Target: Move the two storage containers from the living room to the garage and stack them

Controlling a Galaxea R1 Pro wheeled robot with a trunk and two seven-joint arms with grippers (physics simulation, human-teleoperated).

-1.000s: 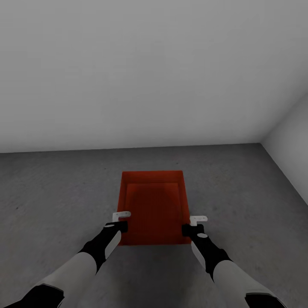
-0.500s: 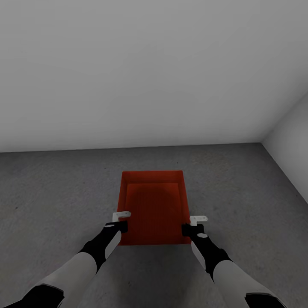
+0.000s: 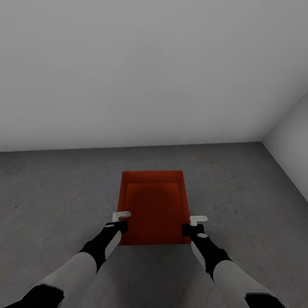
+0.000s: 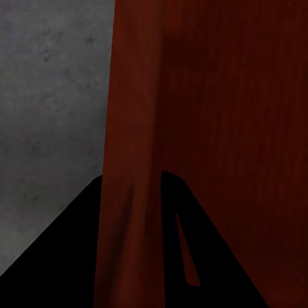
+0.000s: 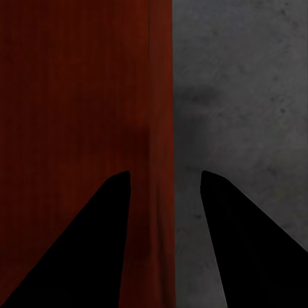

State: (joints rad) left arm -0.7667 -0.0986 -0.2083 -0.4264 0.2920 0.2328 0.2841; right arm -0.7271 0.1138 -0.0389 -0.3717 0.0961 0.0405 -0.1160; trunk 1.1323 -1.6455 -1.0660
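At each long wall of the storage container [image 3: 155, 205] I have 1 finger inside and 1 outside, the left gripper [image 4: 131, 218] clamped on its wall, the right gripper [image 5: 163, 192] straddling its wall with a gap, keeping it level over the garage floor [image 3: 55, 192].

storage container [image 3: 154, 205]: matt red-orange, smooth plain walls, plastic-like, faint vertical streaks up close | floor [image 3: 55, 192] around the container: dark grey concrete, rough, speckled, matt | walls [image 3: 128, 72] beyond the container: light grey, smooth, flat matt | arm shells [image 3: 77, 271] nearer than the container: white over black, smooth, low sheen
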